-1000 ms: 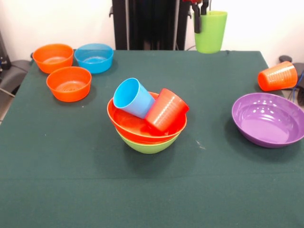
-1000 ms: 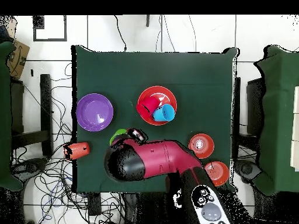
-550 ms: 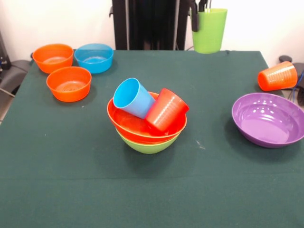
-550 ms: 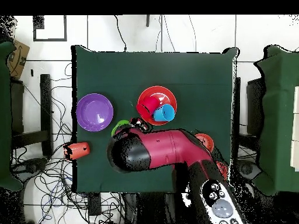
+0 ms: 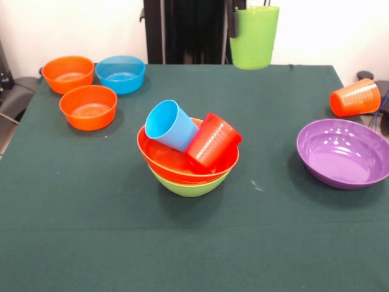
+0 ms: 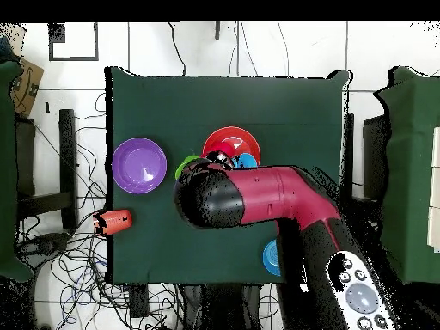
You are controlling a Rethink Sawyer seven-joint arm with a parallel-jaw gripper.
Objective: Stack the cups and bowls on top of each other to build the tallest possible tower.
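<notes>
My gripper [image 5: 244, 24] is shut on the lime green cup [image 5: 255, 39], which hangs upright above the table's middle, right of the tower. One finger lies on the cup's outer wall. The tower is a large lime green bowl [image 5: 189, 185] with an orange-red bowl [image 5: 164, 159] nested in it. A light blue cup [image 5: 170, 126] and a red cup [image 5: 213, 141] lie tilted inside. From overhead, the green cup [image 6: 185, 166] shows just left of the orange-red bowl [image 6: 225, 141], and the arm [image 6: 253, 198] covers the gripper.
A purple bowl [image 5: 343, 153] sits at the right, with an orange cup [image 5: 355, 97] on its side behind it. Two small orange bowls [image 5: 68, 73] [image 5: 89, 107] and a blue bowl [image 5: 120, 73] stand at the far left. Cables lie on the floor beyond the table's edge [image 6: 108, 172].
The gripper has carried the green cup leftward in the front view and closer to the tower. Overhead, the arm has swung over the small bowls toward the tower.
</notes>
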